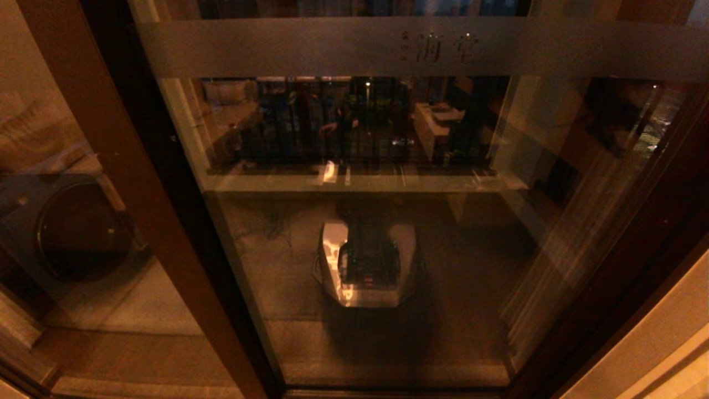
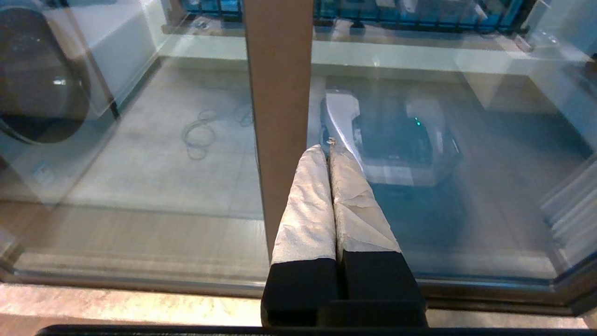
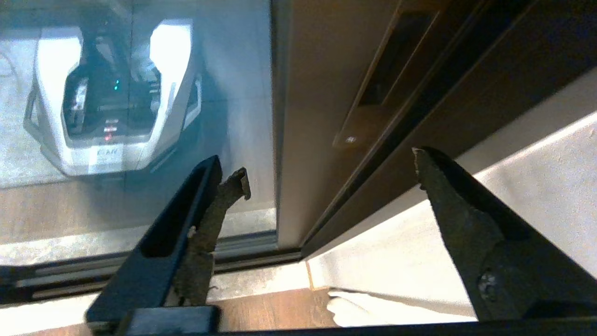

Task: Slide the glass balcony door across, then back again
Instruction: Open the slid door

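The glass balcony door (image 1: pixel 476 249) fills the head view, with a frosted band (image 1: pixel 332 47) across its top; no gripper shows there. In the left wrist view my left gripper (image 2: pixel 329 150) is shut with nothing in it. Its white-wrapped fingers (image 2: pixel 308 210) lie beside a brown upright stile (image 2: pixel 280 102), in front of the door glass (image 2: pixel 489 210). In the right wrist view my right gripper (image 3: pixel 329 168) stands open and empty, low in front of the door's brown stile (image 3: pixel 312 93). The recessed handle slot (image 3: pixel 389 70) is above it, apart from both fingers.
A washing machine (image 1: pixel 77 230) shows through the fixed left panel (image 2: pixel 140 140). The dark jamb (image 3: pixel 494 79) sits close against the door's handle side, with a white wall (image 3: pixel 522 196) beyond. The sill track (image 3: pixel 140 268) and wooden floor (image 3: pixel 270 312) lie below. The robot's reflection (image 1: pixel 365 263) shows in the glass.
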Motion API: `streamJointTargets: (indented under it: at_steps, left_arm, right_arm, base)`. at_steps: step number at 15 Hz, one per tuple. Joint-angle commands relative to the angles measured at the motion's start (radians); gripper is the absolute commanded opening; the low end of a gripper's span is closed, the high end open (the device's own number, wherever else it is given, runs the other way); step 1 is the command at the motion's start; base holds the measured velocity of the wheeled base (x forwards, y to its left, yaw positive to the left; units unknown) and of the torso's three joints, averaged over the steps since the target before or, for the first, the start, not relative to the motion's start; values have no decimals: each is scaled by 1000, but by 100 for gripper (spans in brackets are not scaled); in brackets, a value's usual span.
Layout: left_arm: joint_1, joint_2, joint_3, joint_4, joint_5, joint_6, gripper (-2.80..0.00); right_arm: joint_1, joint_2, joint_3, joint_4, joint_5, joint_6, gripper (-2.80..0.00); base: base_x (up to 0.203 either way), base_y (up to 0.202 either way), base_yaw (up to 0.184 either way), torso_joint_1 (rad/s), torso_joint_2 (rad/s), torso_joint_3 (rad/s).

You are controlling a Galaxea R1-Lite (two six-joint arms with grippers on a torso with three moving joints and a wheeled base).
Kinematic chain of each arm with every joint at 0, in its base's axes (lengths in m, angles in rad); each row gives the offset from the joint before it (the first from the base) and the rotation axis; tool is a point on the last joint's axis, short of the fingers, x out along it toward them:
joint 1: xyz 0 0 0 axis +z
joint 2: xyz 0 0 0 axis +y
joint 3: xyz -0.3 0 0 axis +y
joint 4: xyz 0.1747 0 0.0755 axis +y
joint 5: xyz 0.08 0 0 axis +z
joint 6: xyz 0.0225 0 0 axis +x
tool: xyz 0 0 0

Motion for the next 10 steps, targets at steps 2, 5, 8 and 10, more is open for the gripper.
streamJointTargets:
  at_steps: [2, 5, 8, 10]
  left_arm:
    - [0, 0, 0, 0, 1, -1, -280]
    - [0, 0, 0, -1, 1, -1, -280]
    - [0, 0, 0, 1, 1, -1, -280]
    - [0, -2, 0, 1, 1, -1, -280]
  right_arm:
    - [0, 41, -28, 0, 2, -2, 0]
    - [4, 96, -76, 2, 27, 26, 0]
    - [12, 98, -102, 50, 55, 44, 0]
    - [35, 98, -105, 50, 55, 45, 0]
  base:
    - [0, 0, 0, 0, 0, 0]
    - [0, 0, 0, 0, 0, 0]
    - [0, 0, 0, 0, 0, 0]
    - [0, 0, 0, 0, 0, 0]
